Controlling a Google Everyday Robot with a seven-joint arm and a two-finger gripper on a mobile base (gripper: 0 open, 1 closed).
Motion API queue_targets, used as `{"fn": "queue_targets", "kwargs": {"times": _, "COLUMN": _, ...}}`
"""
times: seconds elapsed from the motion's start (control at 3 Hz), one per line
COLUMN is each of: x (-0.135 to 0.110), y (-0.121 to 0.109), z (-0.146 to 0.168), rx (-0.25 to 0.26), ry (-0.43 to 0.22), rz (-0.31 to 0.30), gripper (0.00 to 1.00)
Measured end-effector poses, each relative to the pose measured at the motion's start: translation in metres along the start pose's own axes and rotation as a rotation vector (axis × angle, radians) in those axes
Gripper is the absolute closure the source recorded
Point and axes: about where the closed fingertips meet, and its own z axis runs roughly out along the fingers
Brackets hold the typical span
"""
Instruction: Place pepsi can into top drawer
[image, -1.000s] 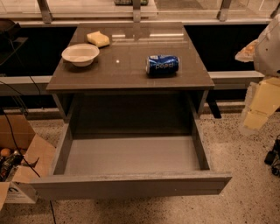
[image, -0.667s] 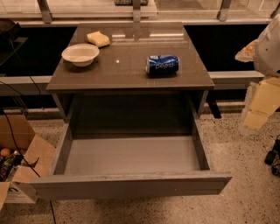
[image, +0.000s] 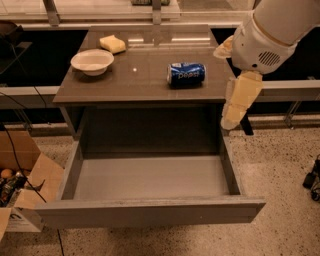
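White and rounded, the arm's casing (image: 270, 35) is seen entering from the upper right corner and is angled down and to the left, above the right edge of the table (image: 145, 82). From it the cream-coloured gripper (image: 232, 116) is hung downward, tilted slightly leftward, just off the table's right front corner and above the right rear corner of the top drawer (image: 150, 212). Nothing is held by it, and no contact with the can is made. The gripper is parted wide, but whether the table edge is touched cannot be told.

The pepsi can (image: 186, 74) is laid on its side on the grey tabletop, right of centre, with its blue side and white lettering turned toward the camera. It is set well apart from the white bowl (image: 92, 61), which is placed near the table's left edge, and from the yellow sponge (image: 112, 44) just behind that bowl.

The top drawer is pulled fully out below the tabletop, and its grey floor is shown bare. A cardboard box (image: 25, 170) is seen at the lower left on the speckled floor (image: 280, 170).
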Motion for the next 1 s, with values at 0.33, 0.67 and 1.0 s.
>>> {"fn": "queue_targets", "kwargs": {"times": 0.33, "x": -0.039, "y": -0.055, "z": 0.029, "rx": -0.014, "ry": -0.12, "rz": -0.017, "gripper": 0.0}}
{"fn": "queue_targets", "kwargs": {"times": 0.67, "x": -0.039, "y": -0.055, "z": 0.03, "rx": -0.014, "ry": -0.12, "rz": -0.017, "gripper": 0.0}}
{"fn": "queue_targets", "kwargs": {"times": 1.0, "x": -0.043, "y": -0.063, "z": 0.052, "rx": -0.007, "ry": -0.17, "rz": 0.037, "gripper": 0.0}}
